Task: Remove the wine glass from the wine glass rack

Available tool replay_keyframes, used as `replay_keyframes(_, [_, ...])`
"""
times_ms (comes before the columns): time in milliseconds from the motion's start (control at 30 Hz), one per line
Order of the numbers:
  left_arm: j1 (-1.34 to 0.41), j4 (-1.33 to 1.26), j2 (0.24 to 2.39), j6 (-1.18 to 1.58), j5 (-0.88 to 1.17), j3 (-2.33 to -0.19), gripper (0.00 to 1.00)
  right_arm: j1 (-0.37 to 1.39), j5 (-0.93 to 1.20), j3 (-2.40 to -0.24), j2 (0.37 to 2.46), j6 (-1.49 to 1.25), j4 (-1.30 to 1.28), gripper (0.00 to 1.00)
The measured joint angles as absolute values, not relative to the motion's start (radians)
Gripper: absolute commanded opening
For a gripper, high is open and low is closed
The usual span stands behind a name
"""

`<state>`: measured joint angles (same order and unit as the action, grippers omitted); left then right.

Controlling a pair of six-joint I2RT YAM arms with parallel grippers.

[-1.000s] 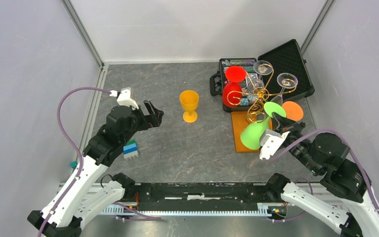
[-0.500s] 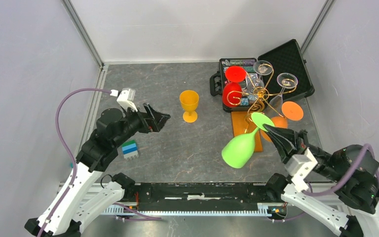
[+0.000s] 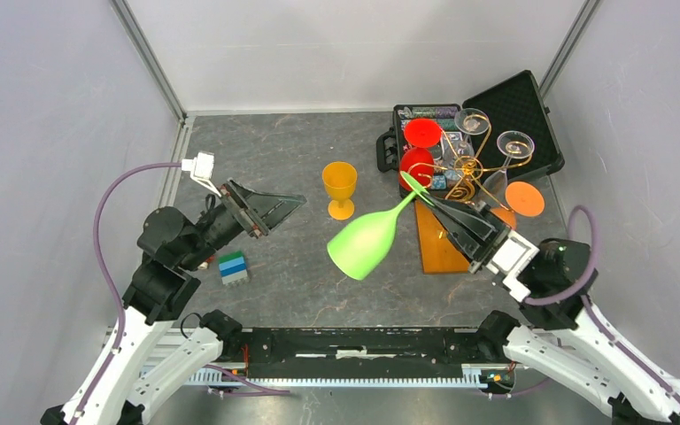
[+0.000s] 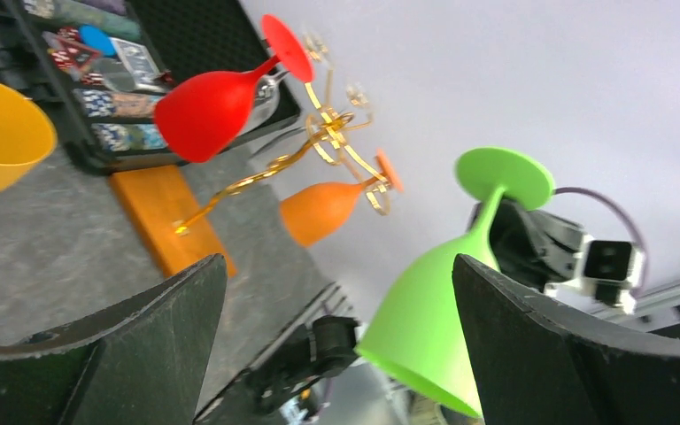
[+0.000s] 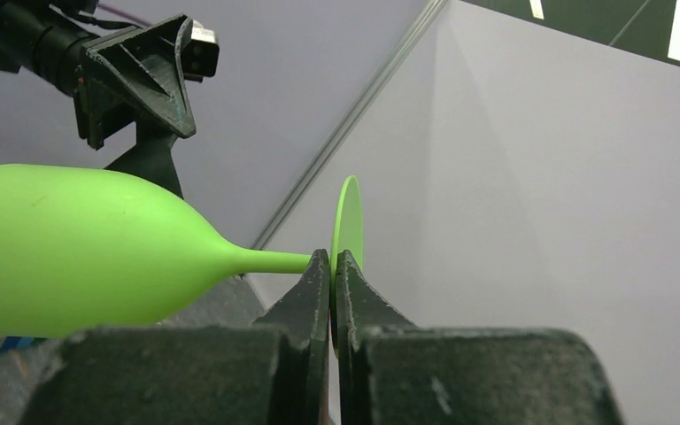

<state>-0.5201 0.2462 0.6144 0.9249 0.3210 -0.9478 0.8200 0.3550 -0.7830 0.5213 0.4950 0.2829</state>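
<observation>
1. Since half a second ago I have swung the green wine glass (image 3: 365,248) left and away from the rack (image 3: 466,173). It was already high over the front of the wooden base (image 3: 436,245); now it hangs over the middle of the table (image 3: 274,159), clear of the gold wire.
2. My right gripper (image 3: 428,200) is clamped on the flat foot. The wrist view shows both fingers pressed together there. The glass lies nearly sideways, its bowl pointing toward my left arm.
3. My left gripper (image 3: 294,201) has turned to face the glass. Its fingers are spread wide and hold nothing.
4. The grip worries me. It pinches the thin edge of the foot at one end, with the whole bowl sticking out, so the glass could pivot or slide out if I move sharply.
5. From above, the foot appears close to the red glass (image 3: 416,165) on the rack. Swinging back could clip it or catch a wire arm.
6. The yellow cup (image 3: 339,182) stands near the bowl, so lowering carelessly could tip it.
7. If the left gripper closes in off-line, it may knock the bowl.
</observation>
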Motion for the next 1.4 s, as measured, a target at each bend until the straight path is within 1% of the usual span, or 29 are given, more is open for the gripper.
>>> replay_keyframes(167, [-0.52, 0.195, 0.615, 1.088, 0.325, -0.948, 1.0, 0.82, 0.334, -0.762, 0.626, 0.44, 0.48, 0.0])
replay_keyframes(367, [-0.52, 0.163, 0.676, 1.25, 0.358, -0.95, 0.92, 0.821, 0.286, -0.713, 0.717, 0.425, 0.699, 0.0])
replay_keyframes(467, [-0.52, 0.123, 0.701, 1.312, 0.371, -0.94, 0.86, 0.827, 0.252, -0.689, 0.754, 0.449, 0.775, 0.0])
replay_keyframes(567, [-0.518, 0.081, 0.709, 1.367, 0.372, -0.913, 0.84, 0.842, 0.21, -0.674, 0.792, 0.495, 0.825, 0.0])
replay_keyframes(633, [-0.518, 0.066, 0.707, 1.383, 0.371, -0.91, 0.84, 0.856, 0.179, -0.662, 0.815, 0.531, 0.859, 0.0])
replay_keyframes(733, [-0.514, 0.056, 0.701, 1.394, 0.363, -0.91, 0.89, 0.871, 0.151, -0.642, 0.838, 0.568, 0.928, 0.0])
replay_keyframes(933, [-0.513, 0.046, 0.687, 1.399, 0.349, -0.91, 0.93, 0.895, 0.127, -0.624, 0.878, 0.604, 1.041, 0.0])
replay_keyframes(1133, [-0.513, 0.061, 0.669, 1.399, 0.339, -0.91, 0.97, 0.9, 0.09, -0.608, 0.884, 0.628, 1.094, 0.0])
replay_keyframes(1300, [-0.513, 0.08, 0.631, 1.398, 0.315, -0.91, 0.96, 0.9, 0.07, -0.606, 0.881, 0.629, 1.114, 0.0])
replay_keyframes(1400, [-0.513, 0.08, 0.621, 1.399, 0.316, -0.91, 0.9, 0.9, 0.068, -0.606, 0.889, 0.622, 1.13, 0.0])
